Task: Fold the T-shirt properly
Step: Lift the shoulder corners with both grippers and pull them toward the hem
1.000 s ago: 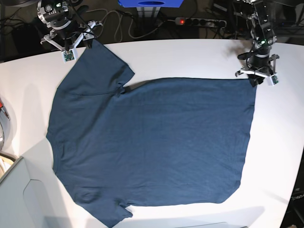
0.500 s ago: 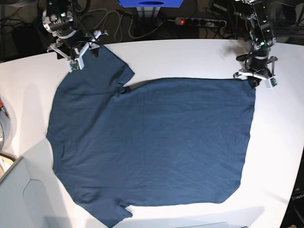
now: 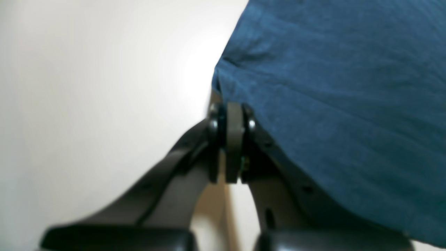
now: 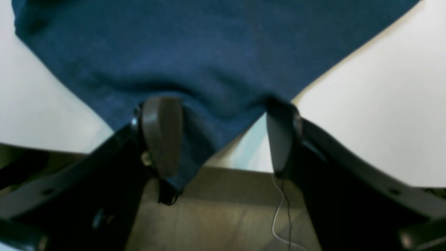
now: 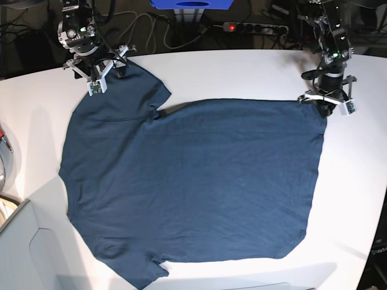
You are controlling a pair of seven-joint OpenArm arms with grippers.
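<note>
T-shirt (image 5: 193,181): a dark navy short-sleeved shirt, spread flat and face-down-looking across most of the white table (image 5: 242,72), hem toward the right of the base view, sleeves toward the left.
Upper sleeve: it reaches up to the table's far left edge, where its tip hangs a little over the edge in the right wrist view (image 4: 195,69).
Hem corner: the far right corner of the cloth (image 3: 313,87) is drawn into a small point at the left claw.
Left gripper (image 5: 327,104): its two pads are pressed together, pinching the hem corner of the T-shirt; in the left wrist view (image 3: 230,115) the fabric runs into the closed tips.
Right gripper (image 5: 101,67): standing wide, one finger on each side of the sleeve tip; in the right wrist view (image 4: 223,139) the left finger (image 4: 162,134) lies on the cloth, the other sits at the cloth's edge, and a clear gap lies between them.
Table: white, rounded at the far side, bare around the shirt.
Beyond the table: a power strip (image 5: 254,27) with a red light, and loose cables (image 5: 151,30) on the dark floor.
</note>
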